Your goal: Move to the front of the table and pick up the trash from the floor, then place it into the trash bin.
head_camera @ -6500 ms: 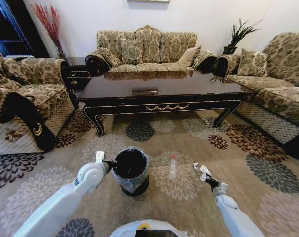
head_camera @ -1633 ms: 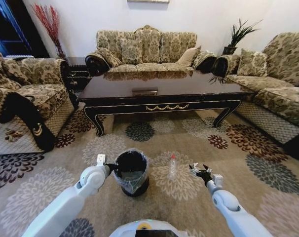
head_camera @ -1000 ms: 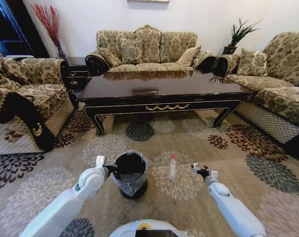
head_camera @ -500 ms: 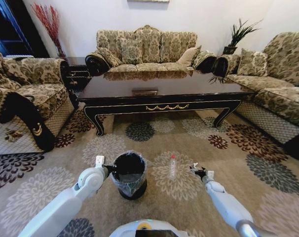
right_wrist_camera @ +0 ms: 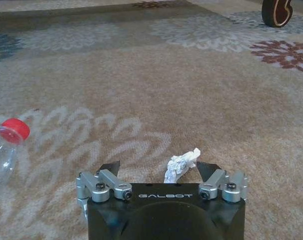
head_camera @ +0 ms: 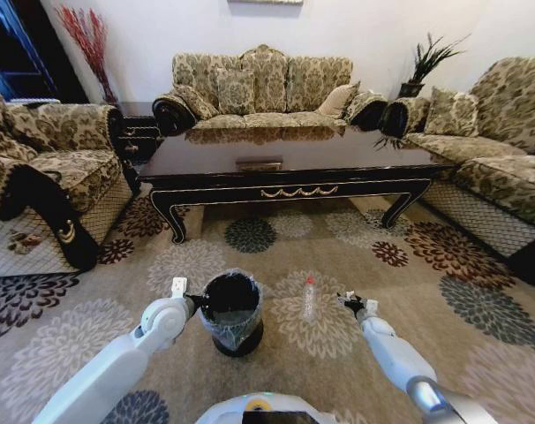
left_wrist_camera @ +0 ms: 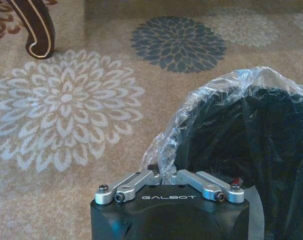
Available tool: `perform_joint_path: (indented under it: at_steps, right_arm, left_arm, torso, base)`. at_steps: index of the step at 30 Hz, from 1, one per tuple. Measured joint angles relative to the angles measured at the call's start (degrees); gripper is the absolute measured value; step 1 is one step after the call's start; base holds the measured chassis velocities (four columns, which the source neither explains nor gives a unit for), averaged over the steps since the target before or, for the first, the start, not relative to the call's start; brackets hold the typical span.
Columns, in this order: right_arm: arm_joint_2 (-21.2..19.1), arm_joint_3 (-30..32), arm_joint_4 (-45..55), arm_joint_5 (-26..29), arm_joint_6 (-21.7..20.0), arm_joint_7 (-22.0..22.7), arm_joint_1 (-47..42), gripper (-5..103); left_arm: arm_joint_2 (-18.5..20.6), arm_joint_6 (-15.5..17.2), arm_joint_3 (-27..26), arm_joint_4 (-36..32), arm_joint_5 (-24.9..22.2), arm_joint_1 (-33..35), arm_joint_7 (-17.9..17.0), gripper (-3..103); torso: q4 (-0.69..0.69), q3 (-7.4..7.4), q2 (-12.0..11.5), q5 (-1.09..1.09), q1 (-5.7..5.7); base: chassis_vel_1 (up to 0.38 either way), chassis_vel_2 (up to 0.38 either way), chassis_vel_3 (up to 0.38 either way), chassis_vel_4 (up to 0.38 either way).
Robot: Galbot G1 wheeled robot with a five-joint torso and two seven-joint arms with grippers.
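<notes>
The dark glossy table (head_camera: 294,157) stands ahead on the patterned floor (head_camera: 444,283). The black trash bin (head_camera: 231,311) with its crinkly bag (left_wrist_camera: 211,100) sits on the carpet near me. My left gripper (head_camera: 191,304) (left_wrist_camera: 164,176) is shut on the bin's bagged rim. A clear bottle with a red cap (head_camera: 309,299) (right_wrist_camera: 5,145) lies right of the bin. A crumpled white paper piece (right_wrist_camera: 181,164) rests on the carpet between the spread fingers of my right gripper (head_camera: 348,302) (right_wrist_camera: 159,170), nearer one finger (right_wrist_camera: 207,169). That gripper is open and low over the carpet.
Sofas surround the table: one behind it (head_camera: 263,88), one at the left (head_camera: 47,168), one at the right (head_camera: 497,150). Curved table legs (left_wrist_camera: 37,30) (right_wrist_camera: 276,12) stand on the carpet ahead. A potted plant (head_camera: 424,66) sits at the back right.
My right arm has reached forward and inward, bringing its gripper down close beside the bottle. The left gripper still holds the bin, which has shifted slightly.
</notes>
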Motion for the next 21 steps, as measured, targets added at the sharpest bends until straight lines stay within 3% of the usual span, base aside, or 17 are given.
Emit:
perform_joint_path:
  at_steps: [2, 4, 8, 13, 15, 18, 20, 21]
  right_arm:
    - [0.11, 0.31, -1.07, -0.06, 0.12, -0.43, 0.66, 87]
    - [0.16, 0.64, -1.84, 0.02, 0.13, -0.84, 1.04, 77]
    - [0.16, 0.7, -2.76, -0.2, 0.14, -1.53, 1.21, 70]
    - [0.21, 0.78, -3.31, -0.55, 0.15, -1.85, 1.21, 65]
    - [0.56, 1.05, -4.01, -1.53, 0.51, -2.01, 1.14, 57]
    - [0.46, 1.06, -3.7, -1.54, 0.51, -2.0, 0.98, 56]
    - [0.21, 0.99, -3.31, -1.54, 0.51, -2.01, 0.67, 46]
    - [0.21, 0.99, -3.31, -1.54, 0.51, -2.01, 0.67, 46]
  left_arm:
    - [0.02, 0.0, 0.02, 0.01, -0.09, -0.06, 0.01, 3]
    - [0.1, 0.0, 0.02, 0.01, -0.09, -0.05, 0.03, 3]
    - [0.16, 0.0, -0.09, -0.02, -0.16, 0.01, 0.07, 3]
    - [0.17, -0.04, -0.26, -0.06, -0.2, 0.01, 0.08, 3]
    - [0.13, -0.27, -0.32, -0.15, -0.02, 0.0, 0.23, 3]
    - [0.07, -0.38, -0.37, -0.31, -0.09, 0.0, 0.3, 3]
    - [0.05, -0.49, -0.46, -0.42, -0.1, 0.0, 0.31, 3]
    - [0.05, -0.49, -0.46, -0.42, -0.1, 0.0, 0.31, 3]
  torso:
    - [0.0, 0.0, 0.0, 0.0, 0.0]
    - [-0.01, 0.0, 0.0, 0.0, 0.0]
    - [0.0, 0.0, 0.0, 0.0, 0.0]
    - [-0.01, 0.0, 0.0, 0.0, 0.0]
    - [-0.01, 0.0, 0.0, -0.01, 0.0]
    - [0.0, 0.0, 0.0, 0.0, 0.0]
    - [0.0, -0.01, 0.0, 0.01, 0.0]
    - [0.0, -0.01, 0.0, 0.01, 0.0]
  base:
    - [0.0, 0.0, 0.0, 0.0]
    - [0.0, 0.0, 0.0, 0.0]
    - [0.0, 0.0, 0.0, 0.0]
    - [0.0, 0.0, 0.0, 0.0]
    - [0.0, 0.0, 0.0, 0.0]
    - [0.0, 0.0, 0.0, 0.0]
    - [0.0, 0.0, 0.0, 0.0]
    - [0.0, 0.0, 0.0, 0.0]
